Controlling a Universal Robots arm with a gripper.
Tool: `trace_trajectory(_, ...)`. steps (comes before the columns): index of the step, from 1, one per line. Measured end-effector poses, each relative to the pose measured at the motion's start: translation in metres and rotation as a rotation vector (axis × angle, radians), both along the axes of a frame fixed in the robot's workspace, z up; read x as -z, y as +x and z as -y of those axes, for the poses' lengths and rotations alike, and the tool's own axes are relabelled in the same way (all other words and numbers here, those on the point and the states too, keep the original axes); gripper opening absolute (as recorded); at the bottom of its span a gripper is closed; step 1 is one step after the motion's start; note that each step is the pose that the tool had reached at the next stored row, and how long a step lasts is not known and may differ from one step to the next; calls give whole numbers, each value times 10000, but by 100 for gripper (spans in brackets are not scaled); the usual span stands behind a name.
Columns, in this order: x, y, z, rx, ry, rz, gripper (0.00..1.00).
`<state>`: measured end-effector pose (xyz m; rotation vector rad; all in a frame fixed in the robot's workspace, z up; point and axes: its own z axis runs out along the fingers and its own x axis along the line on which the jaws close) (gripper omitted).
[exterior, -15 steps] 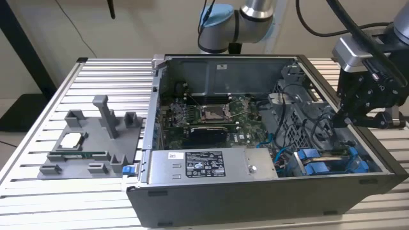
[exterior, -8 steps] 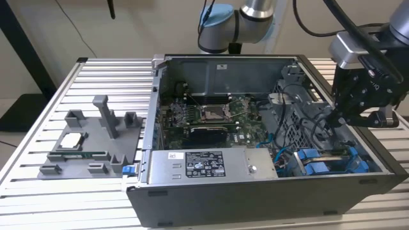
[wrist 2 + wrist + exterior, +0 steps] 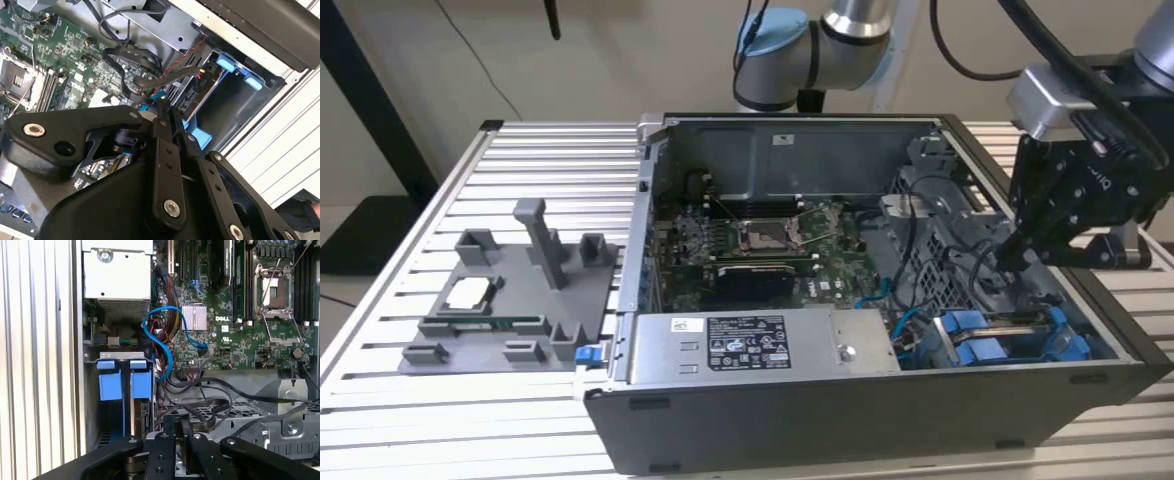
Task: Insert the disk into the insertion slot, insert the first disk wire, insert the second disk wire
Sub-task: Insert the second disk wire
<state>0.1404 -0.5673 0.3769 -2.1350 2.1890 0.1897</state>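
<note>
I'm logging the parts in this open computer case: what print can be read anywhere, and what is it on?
White label on the grey power-supply box: print too small to read.
Green motherboard: a white maker's mark and tiny markings, none quoted here.
Small white sticker on the case's back wall: blurred, unreadable.

You've got a slatted metal table (image 3: 400,300) | open PC case (image 3: 854,420) sits on it, toward exterior view's right | grey fixture tray (image 3: 480,340) beside it, exterior view's left, posts upright.
</note>
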Motion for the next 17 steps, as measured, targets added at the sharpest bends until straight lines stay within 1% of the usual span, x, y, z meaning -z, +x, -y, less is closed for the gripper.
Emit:
trace_trajectory(5, 21, 0, 13, 0, -112, -61, 16)
trace_trajectory(7, 31, 1, 23, -1, -137, -95, 16)
trace_trajectory(9, 42, 2, 34, -2, -150, -156, 16)
trace_trajectory(12, 56, 6, 51, -2, -171, -265, 16)
trace_trajectory(14, 70, 10, 56, -1, -186, -290, 16)
trace_trajectory(17, 92, 18, 64, -2, -210, -305, 16)
